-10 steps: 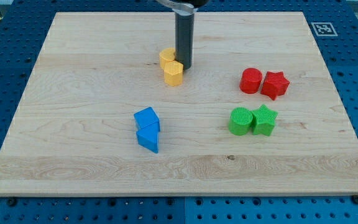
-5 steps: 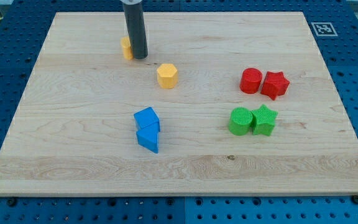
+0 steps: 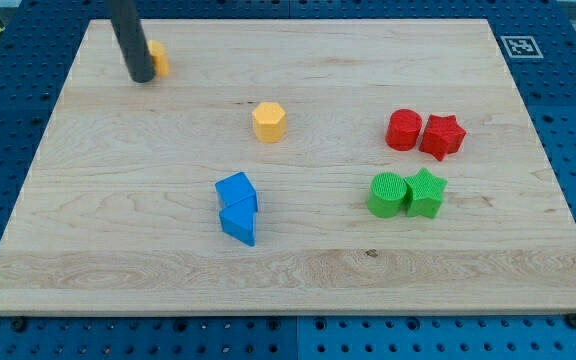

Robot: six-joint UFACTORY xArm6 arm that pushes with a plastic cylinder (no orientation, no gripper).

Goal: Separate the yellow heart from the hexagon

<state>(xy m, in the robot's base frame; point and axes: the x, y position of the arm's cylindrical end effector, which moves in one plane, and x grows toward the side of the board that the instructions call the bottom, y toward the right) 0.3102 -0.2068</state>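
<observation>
- Rod: a straight dark rod enters from the view's top; my tip (image 3: 141, 78) rests on the wooden board (image 3: 298, 270) near its top-left corner. The arm carries no jaws, so no jaw state applies.
- Yellow heart (image 3: 158, 59): a small yellow-orange block just to the view's right of my tip and touching the rod, which hides its left part; its heart outline cannot be made out fully.
- Yellow hexagon (image 3: 269, 122): a flat-topped, six-sided yellow block, well apart from my tip, toward the view's right and lower.
- Blue blocks (image 3: 237, 208): two angular blue pieces touching, far below my tip and to its right.
- Red cylinder (image 3: 404, 130) and red star (image 3: 442, 137): touching, far to the tip's right.
- Green cylinder (image 3: 388, 194) and green star (image 3: 426, 193): touching, below the red pair.
</observation>
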